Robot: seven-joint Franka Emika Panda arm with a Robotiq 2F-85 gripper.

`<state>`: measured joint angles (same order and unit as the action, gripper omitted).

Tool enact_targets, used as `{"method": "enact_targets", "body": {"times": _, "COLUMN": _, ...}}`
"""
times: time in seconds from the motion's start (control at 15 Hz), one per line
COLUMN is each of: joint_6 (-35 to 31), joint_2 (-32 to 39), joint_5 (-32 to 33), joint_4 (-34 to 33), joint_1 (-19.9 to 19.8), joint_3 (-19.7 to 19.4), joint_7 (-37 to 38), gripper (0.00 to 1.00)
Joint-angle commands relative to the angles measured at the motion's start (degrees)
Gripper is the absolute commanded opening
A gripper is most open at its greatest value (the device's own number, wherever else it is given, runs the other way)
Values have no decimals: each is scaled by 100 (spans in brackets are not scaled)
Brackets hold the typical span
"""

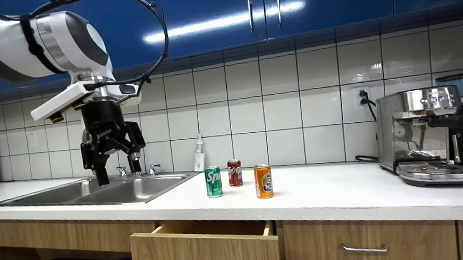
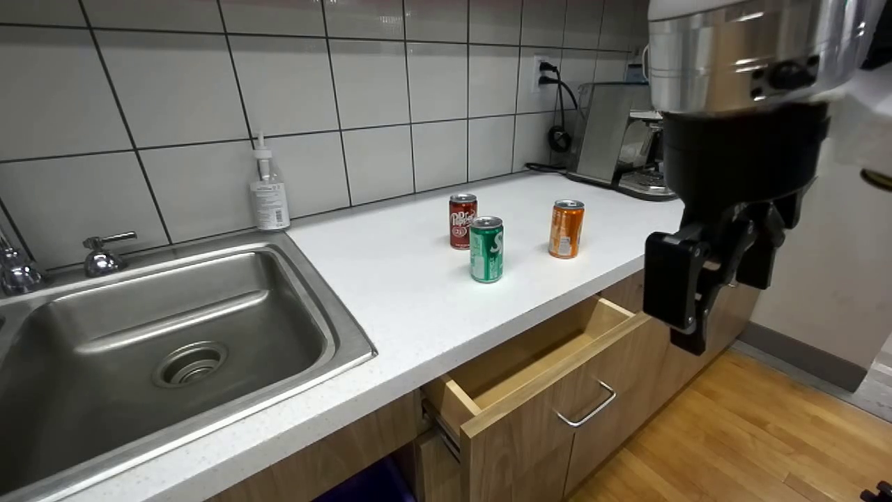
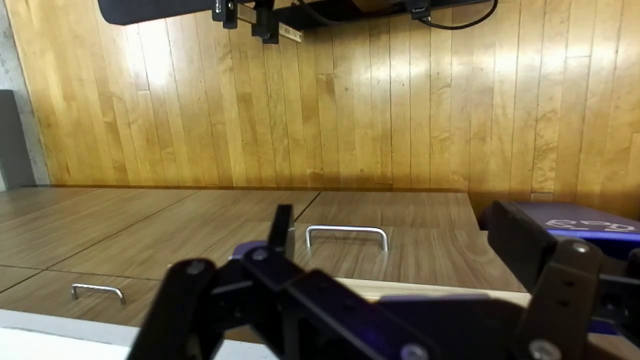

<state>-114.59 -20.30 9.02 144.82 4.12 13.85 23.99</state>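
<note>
Tool (image 1: pixel 119 176) empty, jaws wide apart, higher than the open wooden drawer (image 1: pixel 206 251).

Matt black fingers (image 2: pixel 671 279) contrast with a smooth brown wood-grain drawer (image 1: pixel 225 252) and its shiny curved metal handle (image 3: pixel 346 228). Green, red and orange cylindrical metal cans (image 1: pixel 214 182) shine, a grey steel sink (image 2: pixel 354 343) shows a satin sheen, and blue cabinets (image 1: pixel 208 6) and white square tiles (image 1: pixel 282 111) look glossy.
</note>
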Motion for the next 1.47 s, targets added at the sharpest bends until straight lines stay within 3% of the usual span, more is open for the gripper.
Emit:
{"method": "enact_targets", "body": {"times": 0.0, "joint_6": 9, "joint_2": 5, "joint_5": 14, "joint_4": -7, "joint_1": 46, "joint_3": -43, "joint_7": 12, "gripper": 100}}
{"method": "enact_targets", "body": {"times": 0.47, "joint_6": -60, "joint_2": 48, "joint_5": 41, "joint_4": -2, "joint_1": 37, "joint_3": -55, "joint_7": -23, "gripper": 100}}
{"method": "enact_targets", "body": {"times": 1.4, "joint_6": -1544, "joint_2": 1308, "joint_5": 799, "joint_4": -153, "joint_1": -111, "joint_3": -582, "joint_7": -864, "gripper": 100}}
